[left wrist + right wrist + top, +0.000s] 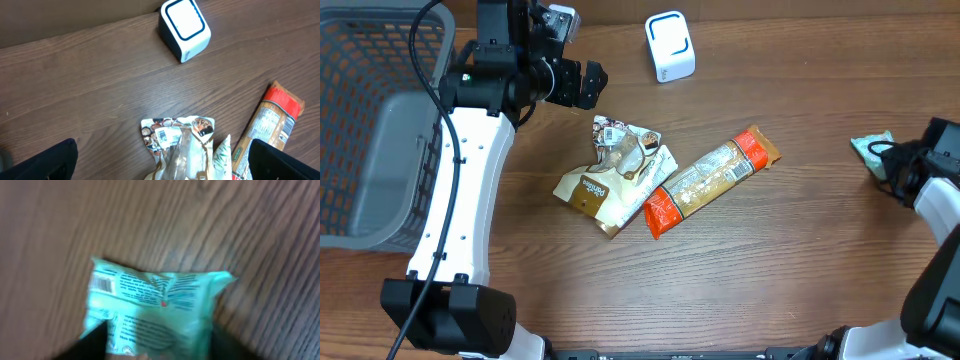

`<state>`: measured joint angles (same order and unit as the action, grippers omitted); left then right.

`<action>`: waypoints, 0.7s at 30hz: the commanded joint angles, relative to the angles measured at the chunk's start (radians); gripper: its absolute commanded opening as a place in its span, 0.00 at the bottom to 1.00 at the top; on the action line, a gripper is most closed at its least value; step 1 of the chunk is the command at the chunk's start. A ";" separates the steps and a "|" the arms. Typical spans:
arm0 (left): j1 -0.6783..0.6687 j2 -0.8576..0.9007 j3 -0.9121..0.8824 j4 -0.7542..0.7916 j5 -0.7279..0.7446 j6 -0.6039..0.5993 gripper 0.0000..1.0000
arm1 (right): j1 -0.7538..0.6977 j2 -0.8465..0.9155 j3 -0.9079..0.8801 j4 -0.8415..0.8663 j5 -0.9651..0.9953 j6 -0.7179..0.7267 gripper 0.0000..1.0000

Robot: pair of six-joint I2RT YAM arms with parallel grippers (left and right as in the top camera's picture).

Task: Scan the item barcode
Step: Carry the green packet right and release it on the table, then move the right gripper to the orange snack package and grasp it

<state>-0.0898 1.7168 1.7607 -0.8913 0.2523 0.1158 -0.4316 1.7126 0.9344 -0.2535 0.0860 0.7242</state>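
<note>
Currently the wooden table (770, 260) carries three packaged items, one barcode scanner (670, 45) and one mesh basket (360, 60).

1. Scanner: a white cube with a blue-outlined face. It stands at the far edge, well apart from all three items.
2. Items at centre: two.
   - A crumpled brown-and-white pouch (612, 178).
   - A long clear packet (712, 180) with orange ends. It lies diagonally just beside the pouch, and its lower end touches the pouch.
3. Item at the right edge: one teal packet (870, 148). It lies flat on the table at the tip of the right gripper (892, 162).
   - In the right wrist view its printed side faces up.
   - One barcode (102, 284) shows near its left corner.
   - The view is blurred. The two dark fingers (95, 342) flank the near end of the packet, and whether they pinch it or stand clear of it cannot be told.
4. Left gripper (584, 85): it hangs above the table, between the basket and the scanner, over the far end of the pouch.
   - Its two fingers (45, 162) are spread wide at the lower corners of the left wrist view.
   - Nothing is gripped between them.
5. Basket: one, at the left edge.
</note>
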 commanded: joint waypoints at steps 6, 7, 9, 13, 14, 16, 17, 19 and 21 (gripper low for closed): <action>-0.004 -0.015 0.009 0.005 0.000 0.019 1.00 | -0.002 -0.132 0.185 -0.228 -0.040 -0.211 1.00; -0.004 -0.015 0.009 0.005 0.000 0.019 1.00 | 0.001 -0.147 0.226 -0.281 -0.090 -0.223 1.00; -0.004 -0.015 0.009 0.005 0.000 0.019 1.00 | 0.013 -0.166 0.311 -0.389 -0.235 -0.237 0.99; -0.004 -0.015 0.009 0.005 0.000 0.019 1.00 | 0.073 -0.172 0.368 -0.500 -0.487 -0.261 0.99; -0.004 -0.015 0.009 0.005 0.000 0.019 1.00 | 0.098 -0.169 0.362 -0.517 -0.535 -0.261 0.97; -0.004 -0.015 0.009 0.005 -0.001 0.019 1.00 | 0.227 -0.151 0.309 -0.534 -0.577 -0.237 0.96; -0.004 -0.015 0.009 0.005 0.000 0.019 0.99 | 0.272 -0.145 0.291 -0.527 -0.577 -0.227 0.96; -0.004 -0.015 0.009 0.005 0.000 0.019 1.00 | 0.370 -0.131 0.248 -0.478 -0.576 -0.216 0.95; -0.004 -0.015 0.009 0.005 0.000 0.019 1.00 | 0.460 -0.116 0.212 -0.412 -0.562 -0.211 0.91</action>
<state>-0.0898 1.7168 1.7607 -0.8906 0.2520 0.1158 -0.1013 1.5677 1.2053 -0.7250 -0.4297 0.4984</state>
